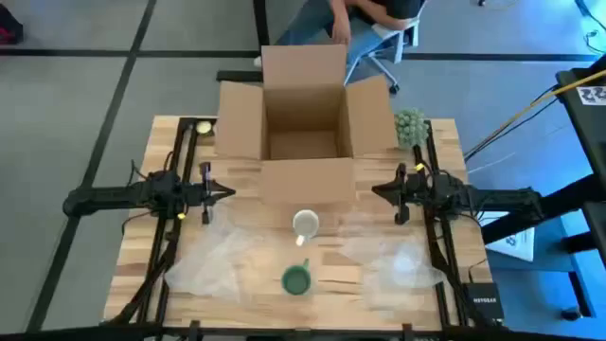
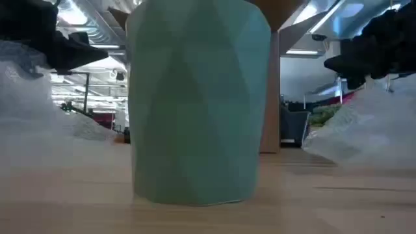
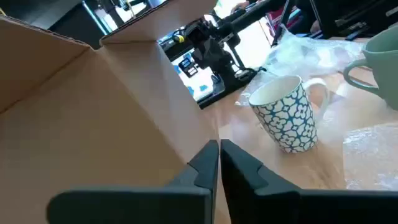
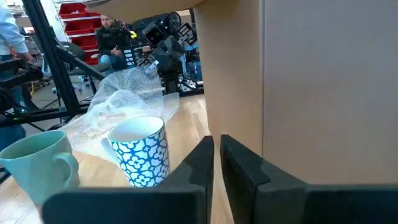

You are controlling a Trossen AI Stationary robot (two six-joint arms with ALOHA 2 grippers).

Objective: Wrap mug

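On the table (image 1: 142, 227), open cardboard box (image 1: 303, 128) beside two upright mugs (image 1: 305, 224).

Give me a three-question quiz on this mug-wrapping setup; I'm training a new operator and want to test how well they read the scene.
1. True or false: the green mug stands inside the cardboard box.
2. How many mugs are on the table?
3. Which lies nearer the box? A) green mug B) patterned mug C) both equally

Key:
1. False; it stands on the table, outside the box.
2. Two.
3. B; meanwhile the left gripper and right gripper flank the box, jaws shut, empty.
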